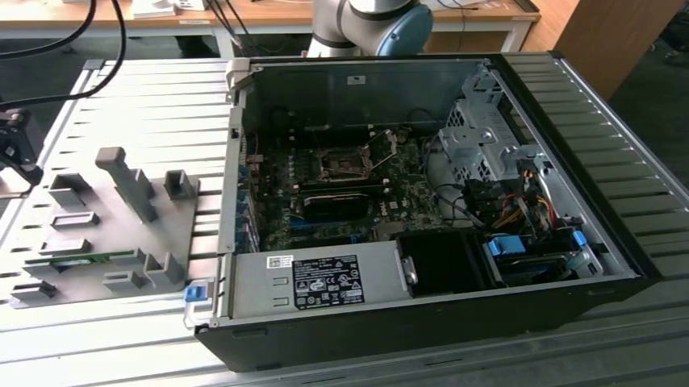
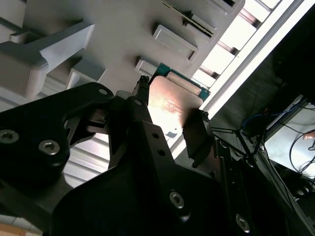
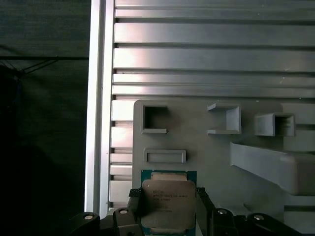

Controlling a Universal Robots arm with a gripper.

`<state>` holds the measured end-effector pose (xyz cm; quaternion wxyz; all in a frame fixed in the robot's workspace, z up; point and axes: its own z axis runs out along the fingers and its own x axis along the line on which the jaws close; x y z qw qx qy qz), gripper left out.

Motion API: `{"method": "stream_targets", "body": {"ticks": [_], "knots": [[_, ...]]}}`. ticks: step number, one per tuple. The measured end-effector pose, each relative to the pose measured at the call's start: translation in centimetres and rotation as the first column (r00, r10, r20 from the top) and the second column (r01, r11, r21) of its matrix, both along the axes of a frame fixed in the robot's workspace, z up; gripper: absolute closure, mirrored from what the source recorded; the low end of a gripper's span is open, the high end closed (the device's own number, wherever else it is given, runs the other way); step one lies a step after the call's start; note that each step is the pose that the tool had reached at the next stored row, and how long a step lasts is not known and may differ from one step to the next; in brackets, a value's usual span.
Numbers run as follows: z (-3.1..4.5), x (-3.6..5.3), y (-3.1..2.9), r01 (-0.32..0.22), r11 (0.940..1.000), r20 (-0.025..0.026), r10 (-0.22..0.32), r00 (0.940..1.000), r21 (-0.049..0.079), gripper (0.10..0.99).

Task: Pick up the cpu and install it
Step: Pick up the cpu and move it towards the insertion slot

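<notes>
Exterior view's left holds one grey fixture (image 1: 108, 235), with one open case (image 1: 356, 97) to its right. In the first wrist view, two fingers (image 3: 136, 201) of the gripper (image 3: 170, 199) clamp one cpu (image 3: 169, 209) by opposite edges, at the fixture's edge.

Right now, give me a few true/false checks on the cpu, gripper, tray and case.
1. The computer case lies with its side open. True.
2. The cpu sits between the gripper's fingers. True.
3. The cpu is inside the computer case. False: it is at the grey tray, outside the case.
4. The grey tray lies on the exterior view's right of the case. False: it lies on the left.
</notes>
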<state>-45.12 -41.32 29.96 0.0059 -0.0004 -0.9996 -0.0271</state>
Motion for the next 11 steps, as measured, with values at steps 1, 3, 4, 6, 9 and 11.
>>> {"method": "stream_targets", "body": {"ticks": [1,3,4,6,9,11], "knots": [[0.13,0.0,0.01,0.0,1.0,0.0002,0.0,1.0,0.0,0.561],[0.4,0.0,0.02,0.0,1.0,0.0007,0.0,1.0,0.0,0.561],[0.53,0.0,0.03,0.0,1.0,0.0011,0.0,1.0,0.0,0.561],[0.81,0.0,0.05,0.0,1.0,0.0017,0.0,1.0,0.0,0.561],[1.19,0.0,0.06,0.0,1.0,0.0026,0.0,1.0,0.0,0.561],[1.44,0.0,0.08,0.0,1.0,0.0031,0.0,1.0,0.0,0.561]]}}
